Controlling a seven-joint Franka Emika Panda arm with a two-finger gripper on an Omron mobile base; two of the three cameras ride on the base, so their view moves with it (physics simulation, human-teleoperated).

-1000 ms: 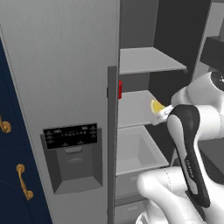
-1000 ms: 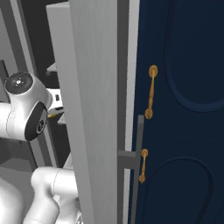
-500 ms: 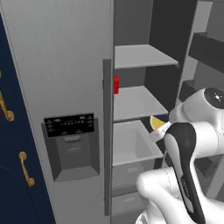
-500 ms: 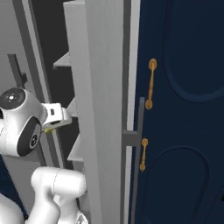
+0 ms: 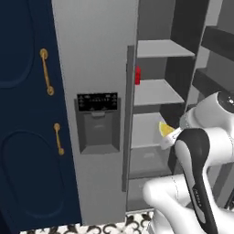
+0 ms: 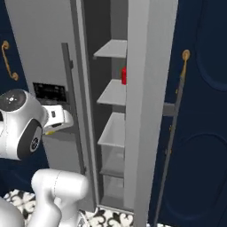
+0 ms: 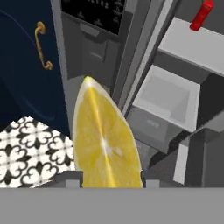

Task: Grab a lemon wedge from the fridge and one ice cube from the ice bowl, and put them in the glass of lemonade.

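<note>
My gripper (image 7: 111,177) is shut on the lemon wedge (image 7: 105,140), a bright yellow slice that stands upright between the finger tips with its cut face towards the hand camera. In the left base view the lemon wedge (image 5: 165,129) sticks out of the gripper (image 5: 171,137) in front of the fridge's lower shelves, outside the compartment. The fridge (image 5: 98,68) is light grey with a black dispenser panel, and its right compartment stands open. From the right the gripper (image 6: 57,122) hangs before the dispenser door. The ice bowl, the ice cube and the glass of lemonade are out of view.
A red bottle (image 5: 137,75) stands on a fridge shelf (image 5: 155,93). The open fridge door (image 6: 148,88) juts out at the right. Navy cabinets with gold handles (image 5: 27,114) flank the fridge. A patterned tile floor (image 7: 30,148) lies below.
The whole picture has shifted as the base moved, so the fridge now sits more central and farther off. The gripper still holds the lemon wedge, now clear of the shelves.
</note>
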